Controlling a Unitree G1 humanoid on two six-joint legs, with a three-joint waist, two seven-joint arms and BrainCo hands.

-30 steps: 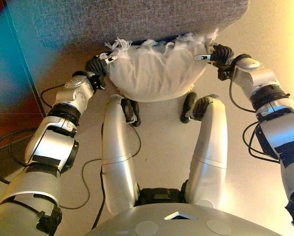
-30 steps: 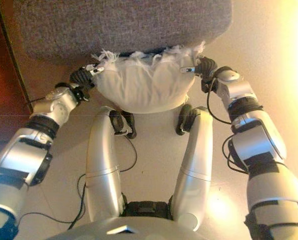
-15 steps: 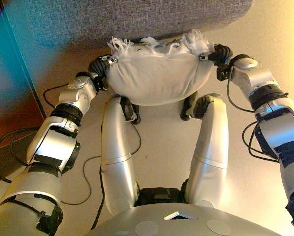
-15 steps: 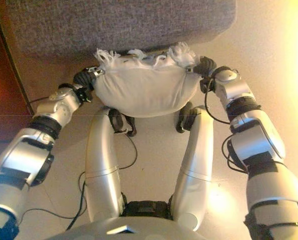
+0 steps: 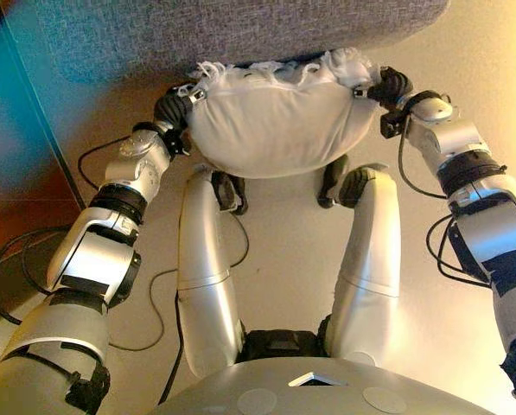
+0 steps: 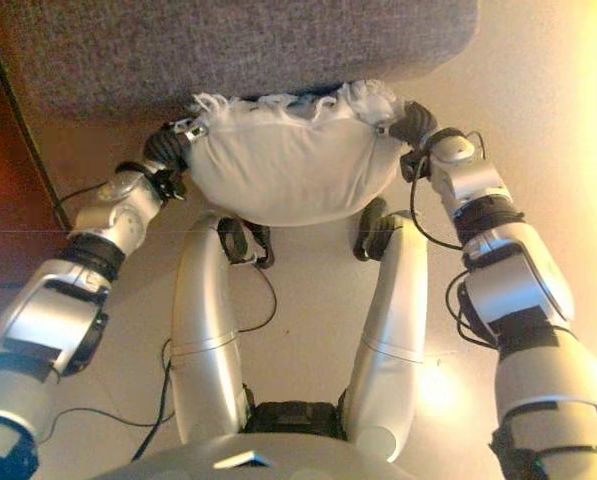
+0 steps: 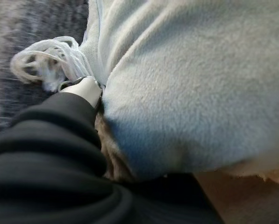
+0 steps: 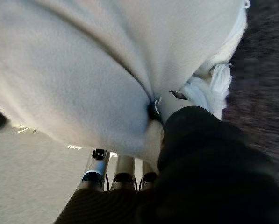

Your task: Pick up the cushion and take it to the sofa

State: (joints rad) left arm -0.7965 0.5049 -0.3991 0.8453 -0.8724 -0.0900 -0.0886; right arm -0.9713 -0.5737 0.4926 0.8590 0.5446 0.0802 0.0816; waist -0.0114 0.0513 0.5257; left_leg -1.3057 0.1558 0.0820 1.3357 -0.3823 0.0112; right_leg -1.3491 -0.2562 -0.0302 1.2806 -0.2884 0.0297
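Note:
A white cushion (image 5: pixel 275 121) with a fringed edge hangs between my two hands, off the floor, its fringe up against the front edge of the grey sofa (image 5: pixel 240 35). My left hand (image 5: pixel 175 108) grips its left end. In the left wrist view the thumb (image 7: pixel 85 88) presses into the cushion (image 7: pixel 190 84) and the fingers are hidden under it. My right hand (image 5: pixel 385 86) grips the right end. In the right wrist view its thumb (image 8: pixel 169 105) pinches the cushion (image 8: pixel 83 60) against the fingers (image 8: pixel 123 170) below.
The sofa's grey front spans the far side of the eye views. A dark reddish-brown surface (image 6: pixel 3 180) with a thin dark edge lies to the left. Beige floor (image 5: pixel 465 69) stretches to the right and below.
Both hands have closed on the cushion. Its fringe still sits close against the sofa's front edge.

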